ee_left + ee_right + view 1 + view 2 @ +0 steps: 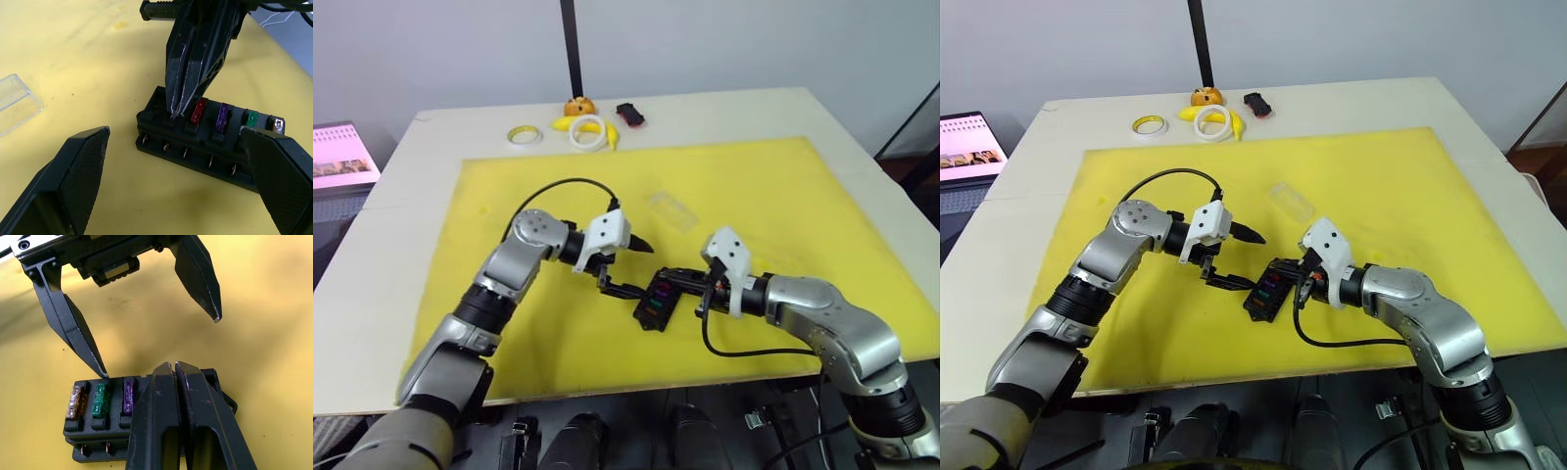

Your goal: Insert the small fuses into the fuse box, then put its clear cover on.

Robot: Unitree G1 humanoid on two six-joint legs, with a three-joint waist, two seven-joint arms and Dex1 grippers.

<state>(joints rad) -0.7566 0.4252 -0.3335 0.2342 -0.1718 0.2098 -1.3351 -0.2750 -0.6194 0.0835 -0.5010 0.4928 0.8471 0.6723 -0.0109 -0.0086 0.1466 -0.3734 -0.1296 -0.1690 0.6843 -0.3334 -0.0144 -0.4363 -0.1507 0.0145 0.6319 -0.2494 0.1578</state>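
The right gripper (pixel 178 105) has its fingers pinched together, tips pressed down at an end slot of the fuse box (pixel 205 144), probably seating a fuse, though none shows between them. Red (pixel 198 111), purple (pixel 221 118) and green fuses (pixel 252 119) stand just beside those tips. The left gripper (pixel 156 345), spread wide, has one fingertip against the box's long side, seemingly steadying it. The clear cover (pixel 673 211) waits beyond both.
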